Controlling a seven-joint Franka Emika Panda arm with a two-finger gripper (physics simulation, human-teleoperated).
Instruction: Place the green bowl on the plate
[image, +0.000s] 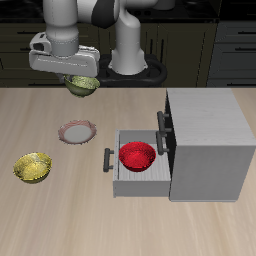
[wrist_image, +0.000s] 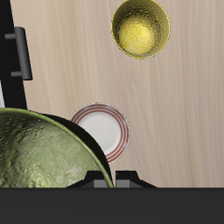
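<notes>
Tool (image: 82, 80) fingers sit closed on the rim of the green bowl (image: 82, 85), which hangs clear of the tabletop (image: 60, 210), farther back than the plate (image: 76, 132). Carrying it by the rim keeps the bowl upright and leaves its base free to settle flat (judging by how it hangs). The plate lies bare below, near the open drawer (image: 137, 172) that holds the red bowl (image: 137, 155); the golden-yellow bowl (image: 33, 168) rests nearer the front edge. From the wrist, the green bowl overlaps part of the plate's rim and is itself cut off, so the exact contact of the fingers cannot be made out.
</notes>
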